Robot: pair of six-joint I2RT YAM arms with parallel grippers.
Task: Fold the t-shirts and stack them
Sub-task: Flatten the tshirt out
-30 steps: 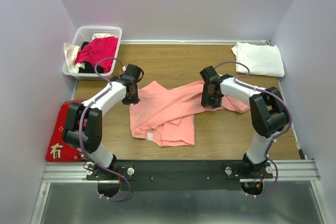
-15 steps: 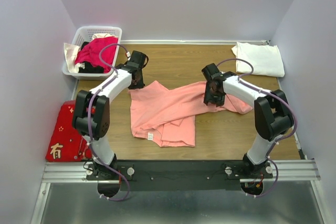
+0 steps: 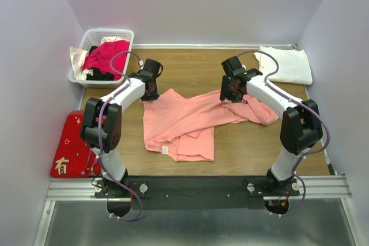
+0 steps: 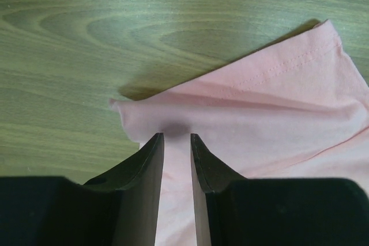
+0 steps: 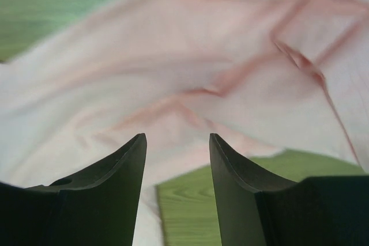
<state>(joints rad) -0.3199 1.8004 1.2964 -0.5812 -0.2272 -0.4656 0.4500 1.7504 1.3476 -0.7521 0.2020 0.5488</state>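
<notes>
Two t-shirts are out on the wooden table [image 3: 190,64]. The pink t-shirt [image 3: 184,122] lies rumpled across the middle, partly doubled over on itself. The white t-shirt [image 3: 285,64] sits folded in the far right corner, well apart from it. A small white tag [image 3: 165,150] shows at the pink one's near edge, too small to read.

There is one white basket [image 3: 109,31] in the far left corner, with magenta, white and dark clothes heaped in it. One red cloth [image 3: 69,142] lies flat at the near left, half under the left arm. It carries a large gold character [image 3: 59,167] that looks like 有, and some small gold marks I cannot make out.

There are two arms, both reaching over the pink t-shirt. The left gripper [image 3: 149,90] hangs at its far left corner. Its fingers [image 4: 151,165] stand only slightly apart, with pink cloth showing through the narrow gap and nothing visibly pinched. The right gripper [image 3: 229,93] is over the shirt's far right part, its fingers [image 5: 115,171] spread wider with nothing between them
</notes>
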